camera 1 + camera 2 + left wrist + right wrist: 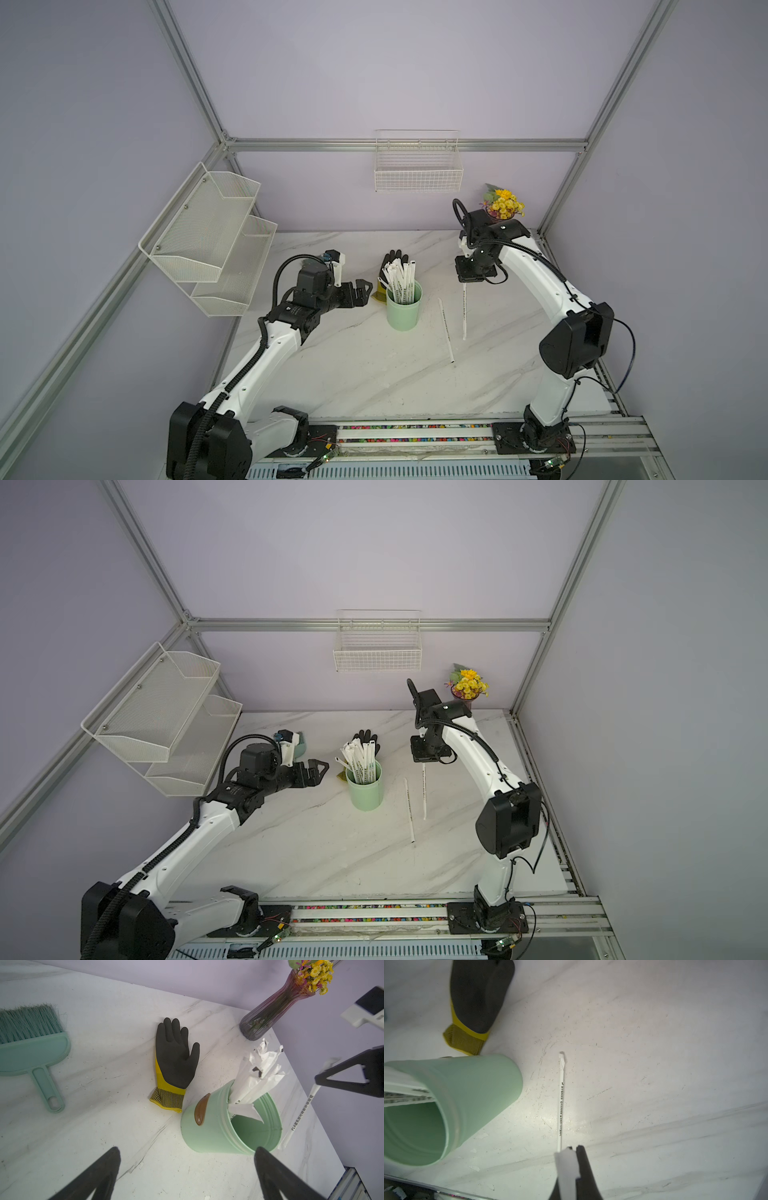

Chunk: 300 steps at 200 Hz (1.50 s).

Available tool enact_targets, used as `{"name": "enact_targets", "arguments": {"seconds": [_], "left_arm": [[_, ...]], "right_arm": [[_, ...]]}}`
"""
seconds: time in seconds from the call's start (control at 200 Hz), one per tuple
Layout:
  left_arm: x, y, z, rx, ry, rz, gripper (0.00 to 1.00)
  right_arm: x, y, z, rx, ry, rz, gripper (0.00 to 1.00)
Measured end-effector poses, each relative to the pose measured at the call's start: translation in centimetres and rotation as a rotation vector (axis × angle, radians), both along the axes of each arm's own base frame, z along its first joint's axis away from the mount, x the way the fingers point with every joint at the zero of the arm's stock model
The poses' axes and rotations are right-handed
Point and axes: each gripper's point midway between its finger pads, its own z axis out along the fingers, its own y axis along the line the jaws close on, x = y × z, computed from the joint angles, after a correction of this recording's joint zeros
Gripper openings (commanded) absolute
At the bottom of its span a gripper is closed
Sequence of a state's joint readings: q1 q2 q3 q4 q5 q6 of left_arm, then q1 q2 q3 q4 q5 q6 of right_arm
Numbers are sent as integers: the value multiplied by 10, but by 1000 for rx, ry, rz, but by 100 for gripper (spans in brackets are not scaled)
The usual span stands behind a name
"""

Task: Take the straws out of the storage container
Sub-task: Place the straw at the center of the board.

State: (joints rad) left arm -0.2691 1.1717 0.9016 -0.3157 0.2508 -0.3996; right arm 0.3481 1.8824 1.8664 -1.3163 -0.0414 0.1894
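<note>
The straws [399, 279] stand bunched in the cup [404, 318] at mid-counter, near upright, with their tops leaning toward the far side. A loose straw [446, 330] lies flat on the counter [353, 374] to the cup's right, running roughly front to back. Just beside it, the held straw [464, 311] hangs almost plumb from the right gripper [464, 284], which is pinched shut on its top end. We cannot tell whether its lower tip touches the counter.

We judge the coming move to be laying this straw down, so its axis must swing from upright to flat alongside the loose straw.

The left gripper [365, 291] is spread wide and empty. It sits just beside the cup on the other side and points at the cup's wall. It is the nearer of the two to the cup, and we think it is better placed to steady the cup than to pull straws.
</note>
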Motion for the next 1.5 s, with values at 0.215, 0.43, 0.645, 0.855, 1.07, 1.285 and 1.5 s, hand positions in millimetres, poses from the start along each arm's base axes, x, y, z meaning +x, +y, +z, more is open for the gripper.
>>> {"name": "enact_targets", "arguments": {"seconds": [0.215,0.43,0.645,0.855,1.07,1.285,1.5], "left_arm": [[1,-1,-3,0,10,-3,100],[1,-1,-4,0,11,-4,100],[0,-1,-4,-1,11,-6,100],[1,-1,-4,0,13,-7,100],[1,-1,-4,-1,14,-6,100],[1,-1,-4,0,13,-7,100],[1,-2,-5,0,14,-7,100]], "right_arm": [[0,2,-57,-24,168,25,0],[1,3,-93,-30,273,32,0],[2,-1,-108,-24,314,26,0],[4,-1,-117,-13,326,23,0],[7,4,-141,-1,361,22,0],[7,3,-156,9,394,12,3],[12,3,-158,17,389,4,8]]}}
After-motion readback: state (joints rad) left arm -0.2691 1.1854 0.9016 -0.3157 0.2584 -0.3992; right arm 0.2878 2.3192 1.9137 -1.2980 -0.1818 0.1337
